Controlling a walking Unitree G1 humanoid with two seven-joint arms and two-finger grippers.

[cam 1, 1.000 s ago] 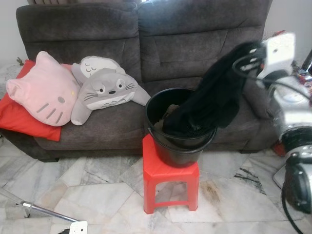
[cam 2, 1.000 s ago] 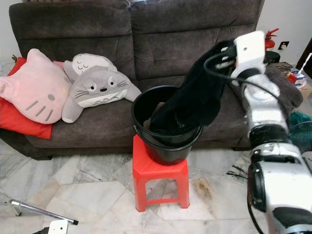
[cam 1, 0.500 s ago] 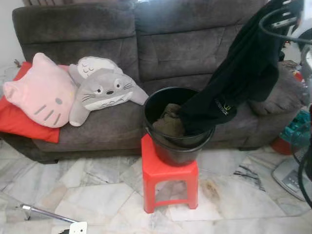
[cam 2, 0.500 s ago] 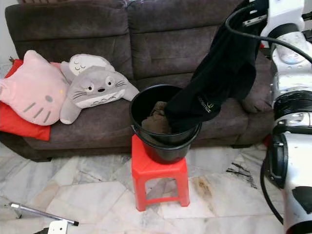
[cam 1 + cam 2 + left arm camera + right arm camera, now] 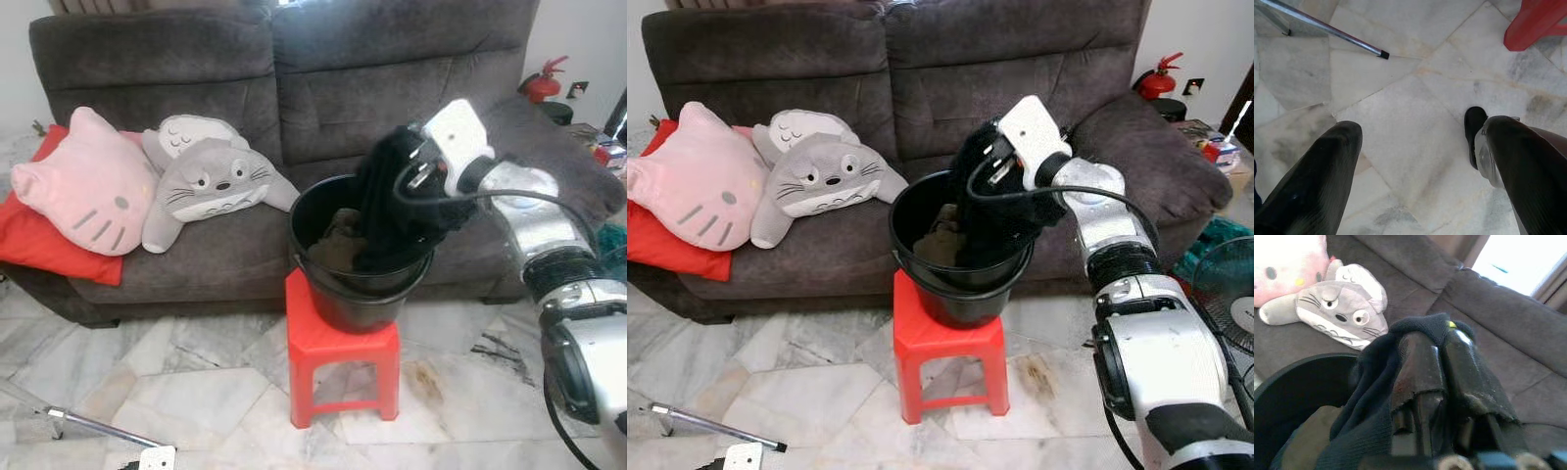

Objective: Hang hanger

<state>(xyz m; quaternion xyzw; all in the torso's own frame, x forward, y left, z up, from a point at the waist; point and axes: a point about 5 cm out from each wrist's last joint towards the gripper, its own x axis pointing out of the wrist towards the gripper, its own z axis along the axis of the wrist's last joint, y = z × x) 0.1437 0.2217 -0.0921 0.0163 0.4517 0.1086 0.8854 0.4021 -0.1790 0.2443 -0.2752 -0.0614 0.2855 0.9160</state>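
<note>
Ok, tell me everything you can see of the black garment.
The black garment is a soft, knit-looking cloth, bunched and limp. Its top is draped over the fingers of the right gripper, which are shut on it just above the bucket. The rest hangs down into the bucket, against its far right rim and beside a brownish cloth inside. The bucket stands on a red stool in front of the sofa.
</note>
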